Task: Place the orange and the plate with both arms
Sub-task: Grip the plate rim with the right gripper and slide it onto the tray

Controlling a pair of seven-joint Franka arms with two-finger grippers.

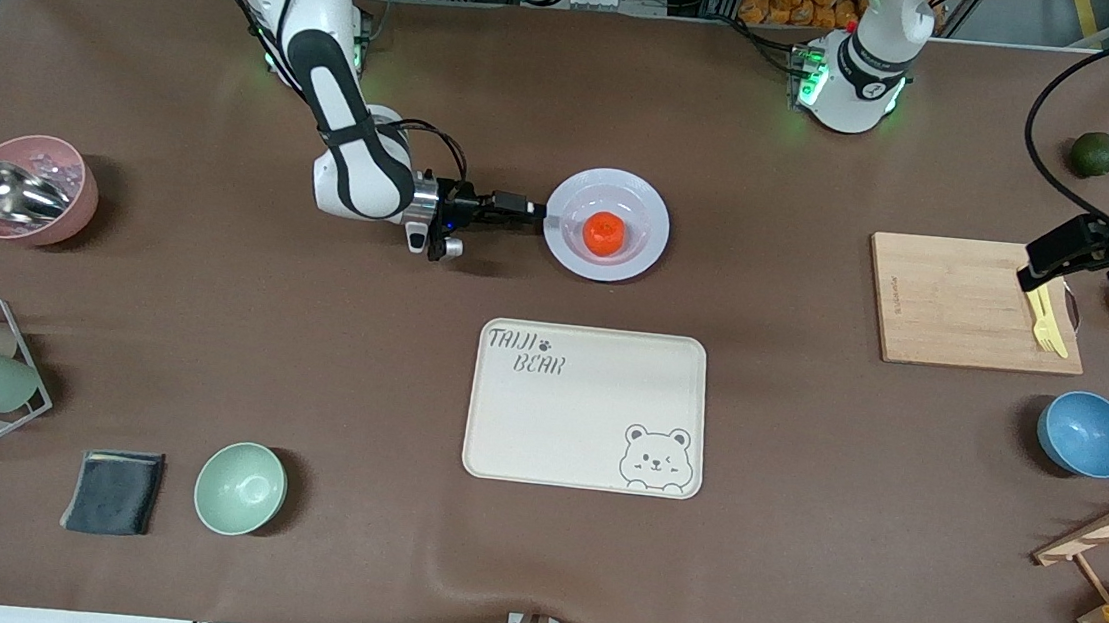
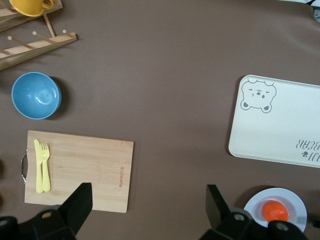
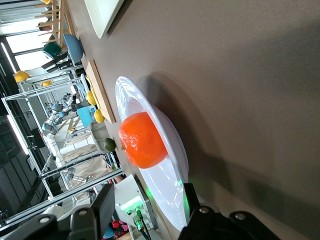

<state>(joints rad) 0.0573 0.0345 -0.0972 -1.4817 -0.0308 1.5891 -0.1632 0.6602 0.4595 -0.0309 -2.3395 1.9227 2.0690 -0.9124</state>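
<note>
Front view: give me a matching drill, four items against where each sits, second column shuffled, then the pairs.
Items
1. orange
2. yellow fork
3. metal scoop
4. right end effector

Places
A. in the pink bowl
B. at the rim of the plate, facing the right arm
C. on the plate
D. on the wooden cutting board

Pairs: 1-C, 2-D, 3-A, 4-B

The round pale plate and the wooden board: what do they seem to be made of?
The round pale lavender-white plate looks like glazed ceramic or hard plastic; its rim shines in the right wrist view. The rectangular light-brown board seems to be matte bamboo or wood, showing straight grain.
</note>
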